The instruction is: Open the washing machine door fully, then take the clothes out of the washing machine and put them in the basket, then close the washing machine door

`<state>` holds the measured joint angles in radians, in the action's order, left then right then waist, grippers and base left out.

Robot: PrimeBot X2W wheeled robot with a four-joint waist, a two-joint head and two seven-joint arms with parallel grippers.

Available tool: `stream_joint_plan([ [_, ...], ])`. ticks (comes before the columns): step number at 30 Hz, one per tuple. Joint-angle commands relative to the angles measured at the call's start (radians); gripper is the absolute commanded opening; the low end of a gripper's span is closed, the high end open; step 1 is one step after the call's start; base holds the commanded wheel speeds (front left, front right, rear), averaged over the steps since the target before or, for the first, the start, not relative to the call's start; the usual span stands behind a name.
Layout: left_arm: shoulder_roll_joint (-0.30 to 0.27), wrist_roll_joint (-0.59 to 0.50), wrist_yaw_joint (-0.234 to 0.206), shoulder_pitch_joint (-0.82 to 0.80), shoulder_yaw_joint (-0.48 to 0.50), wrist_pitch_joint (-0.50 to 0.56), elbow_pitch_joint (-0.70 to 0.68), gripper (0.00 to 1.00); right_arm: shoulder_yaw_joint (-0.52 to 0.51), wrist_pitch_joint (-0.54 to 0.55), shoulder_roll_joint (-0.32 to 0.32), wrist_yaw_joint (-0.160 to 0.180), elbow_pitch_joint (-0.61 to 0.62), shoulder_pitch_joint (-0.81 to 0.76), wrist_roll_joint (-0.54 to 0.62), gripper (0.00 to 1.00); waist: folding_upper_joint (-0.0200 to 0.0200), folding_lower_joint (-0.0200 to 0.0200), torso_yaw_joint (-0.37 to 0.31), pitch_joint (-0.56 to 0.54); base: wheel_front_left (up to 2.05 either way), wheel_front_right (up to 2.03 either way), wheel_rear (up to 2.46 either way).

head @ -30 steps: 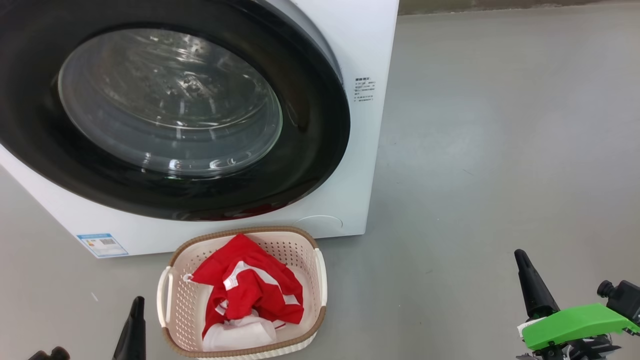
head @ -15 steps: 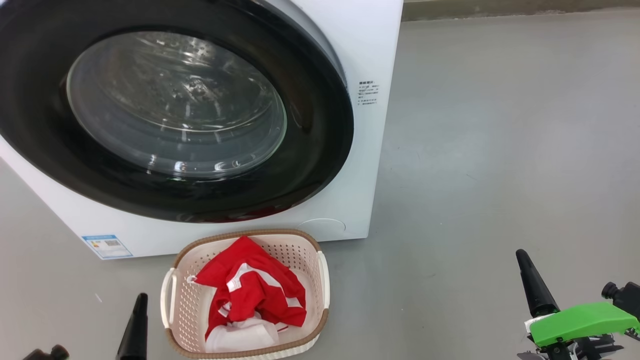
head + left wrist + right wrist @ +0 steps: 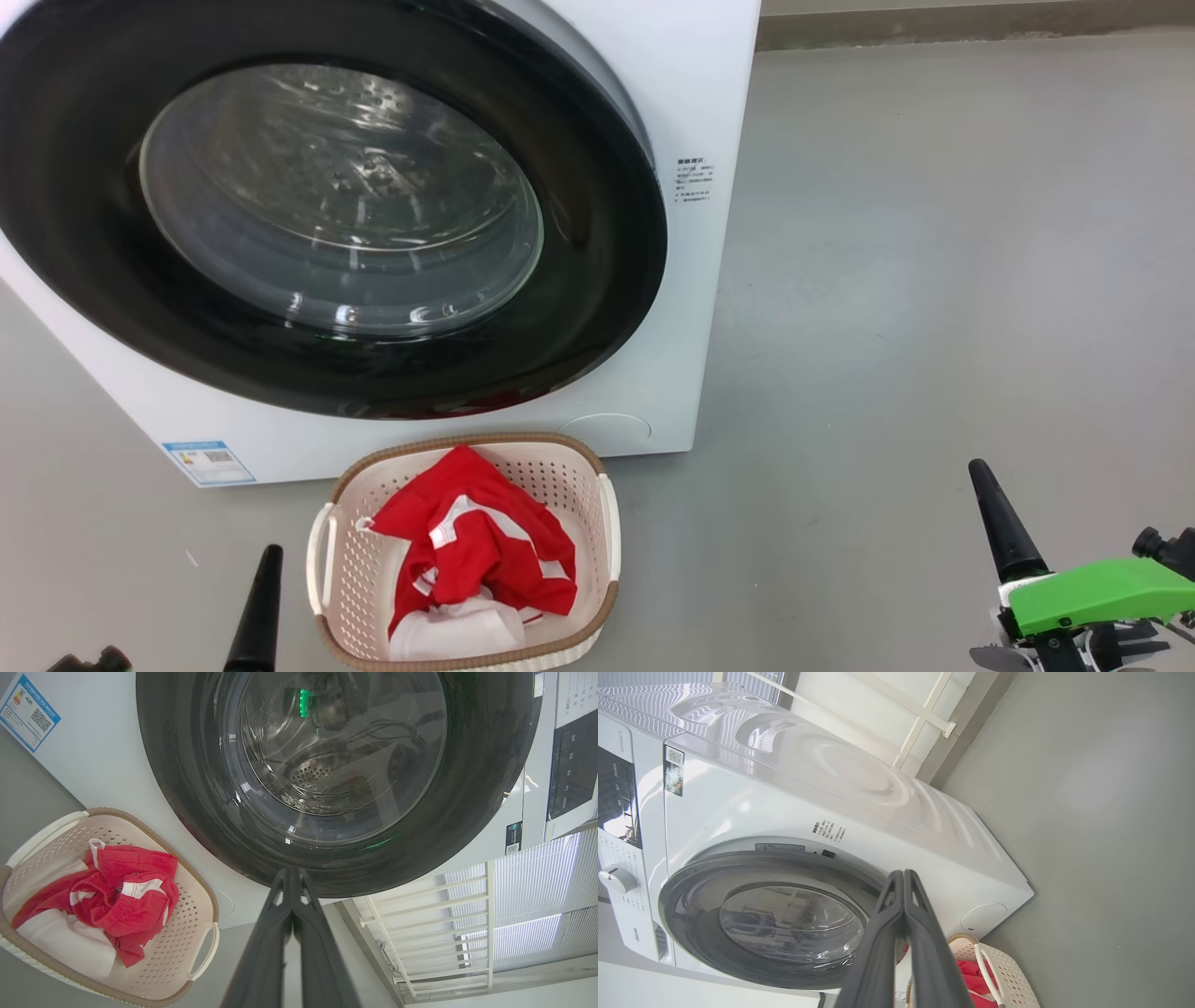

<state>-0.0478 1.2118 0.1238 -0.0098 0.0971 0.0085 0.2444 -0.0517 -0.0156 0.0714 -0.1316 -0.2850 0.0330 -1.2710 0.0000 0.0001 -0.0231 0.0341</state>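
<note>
Red cloth with white stripes, the clothes (image 3: 476,541) lie heaped in the basket (image 3: 569,485). The basket stands on the floor (image 3: 934,280) just in front of the washing machine (image 3: 695,84), below the washing machine door (image 3: 336,205). The door sits against the white front and looks closed, and the drum behind its glass looks empty. Both pairs of fingers are pressed together and hold nothing. The left gripper (image 3: 269,560) is low beside the basket's left handle (image 3: 319,560). The right gripper (image 3: 980,476) is well apart to the right, above bare floor.

Judged from this, the task looks all but finished, so the risks are small. I cannot tell whether the latch has caught; if it has not, the door could drift out over the basket. The basket is light plastic and the left fingers are near its handle, so a careless sideways sweep of that arm could shove or tip it and spill the clothes.

The floor is smooth, matt grey and faintly scuffed, meeting a darker skirting strip (image 3: 934,23) behind the machine. The left wrist view shows a white railing (image 3: 420,896) and pale slatted blinds (image 3: 528,877) beside the machine.
</note>
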Motion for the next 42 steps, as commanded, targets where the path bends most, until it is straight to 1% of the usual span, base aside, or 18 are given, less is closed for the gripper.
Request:
stream_joint_plan([
  [1,-0.006,0.037,0.005,-0.053,0.02,0.009,-0.017,0.0,0.005,0.012,0.009,0.001,0.031,0.049,-0.044,0.0,0.0,0.0,0.002,-0.002,0.0,0.0,0.0],
  [35,-0.002,0.391,0.007,-0.098,0.017,0.104,0.001,0.0,-0.041,0.111,-0.006,0.001,0.041,0.073,-0.35,0.0,0.0,-0.0001,0.023,-0.031,0.0,0.0,0.0],
  [42,-0.002,0.396,0.007,-0.098,0.017,0.105,0.001,0.0,-0.044,0.114,-0.008,0.001,0.041,0.073,-0.353,0.0,0.0,-0.0001,0.023,-0.031,0.0,0.0,0.0],
])
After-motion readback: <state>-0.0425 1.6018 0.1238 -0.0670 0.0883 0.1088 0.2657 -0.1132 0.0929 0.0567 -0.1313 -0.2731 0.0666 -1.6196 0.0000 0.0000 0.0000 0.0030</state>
